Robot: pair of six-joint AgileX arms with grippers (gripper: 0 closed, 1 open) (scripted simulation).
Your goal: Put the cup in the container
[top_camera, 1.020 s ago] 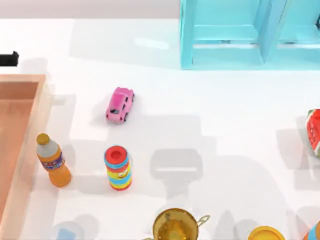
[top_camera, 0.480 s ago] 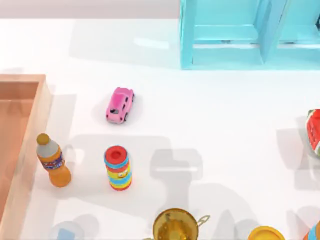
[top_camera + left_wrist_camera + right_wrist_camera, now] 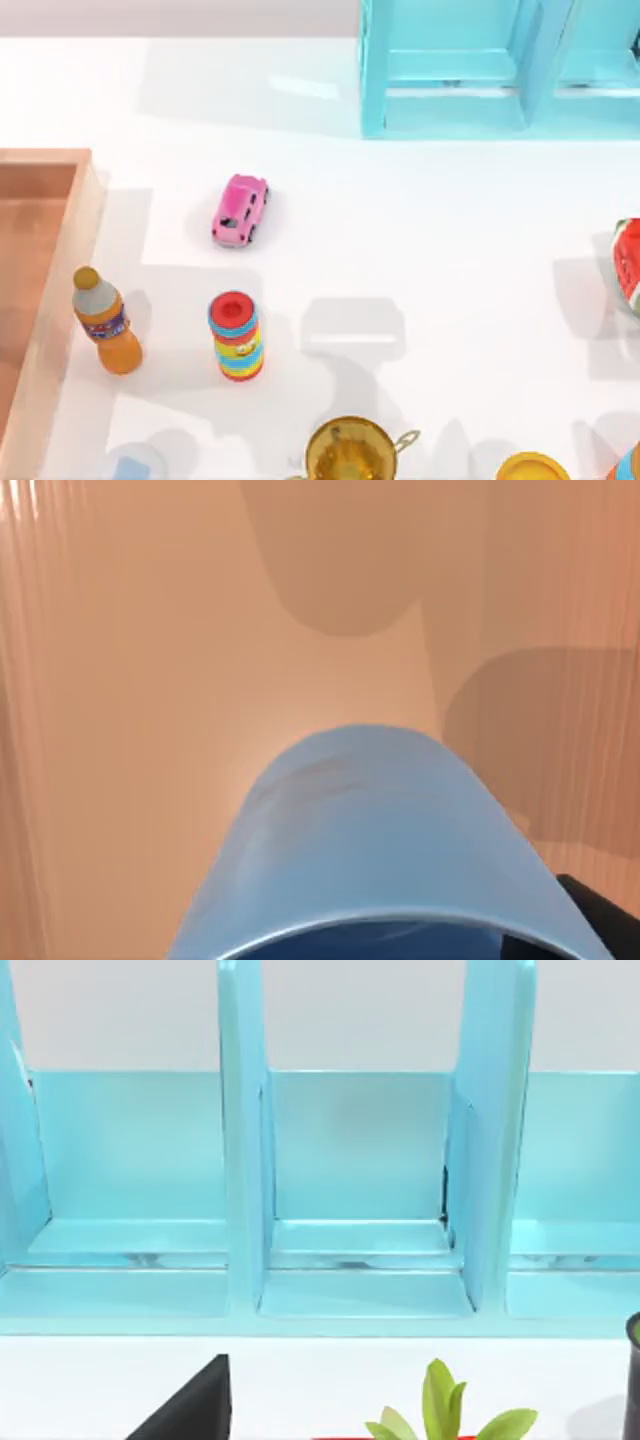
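The blue cup (image 3: 360,850) looms close in the left wrist view, hanging over the light wooden floor of the container (image 3: 150,680). My left gripper is shut on the cup, with a dark finger (image 3: 605,915) showing beside it. In the top view the container (image 3: 70,250) sits at the table's left edge, its thick wooden wall showing. My right gripper (image 3: 420,1380) stands open facing the cyan shelf, with one dark finger (image 3: 190,1405) at one side.
A pink toy car (image 3: 240,210), an orange bottle (image 3: 108,322) and a striped ring stack (image 3: 236,336) stand right of the container. A gold pot (image 3: 350,450) and a yellow lid (image 3: 532,468) sit at the front. A cyan shelf (image 3: 500,65) stands at the back, and a watermelon piece (image 3: 628,262) lies at the right.
The black part of my left arm seen at the top view's left edge a second ago has moved out of view. The arm shadows on the table have shifted left.
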